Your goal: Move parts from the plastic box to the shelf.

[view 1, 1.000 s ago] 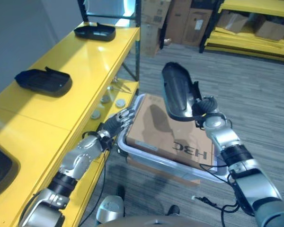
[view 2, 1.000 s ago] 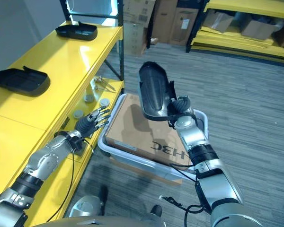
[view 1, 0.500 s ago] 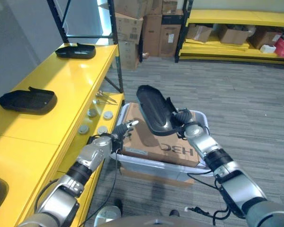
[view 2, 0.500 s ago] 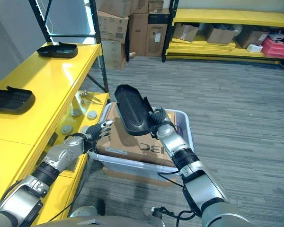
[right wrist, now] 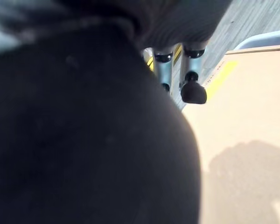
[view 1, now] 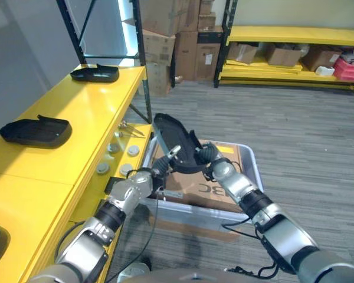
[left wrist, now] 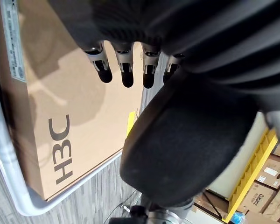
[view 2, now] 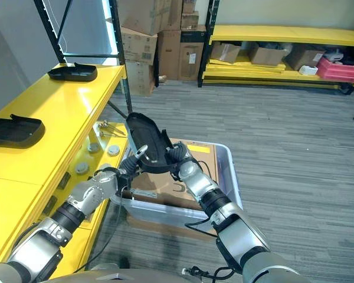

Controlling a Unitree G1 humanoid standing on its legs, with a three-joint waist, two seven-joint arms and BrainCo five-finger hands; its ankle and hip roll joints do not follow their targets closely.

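The black part [view 1: 171, 141] is held in the air over the cardboard box [view 1: 209, 183] that fills the plastic box [view 1: 252, 177], just beside the lower edge of the yellow shelf [view 1: 76, 118]. The right hand [view 1: 207, 158] curls its fingers round the part's near end, and the left hand [view 1: 159, 171] reaches up to its underside with fingers straight. Three more black parts [view 1: 30, 131] [view 1: 95, 73] lie well apart on the shelf top with bare yellow between them, small round fittings [view 1: 115, 158] sit on the lower ledge, and grey floor [view 1: 295, 135] lies open on the right.
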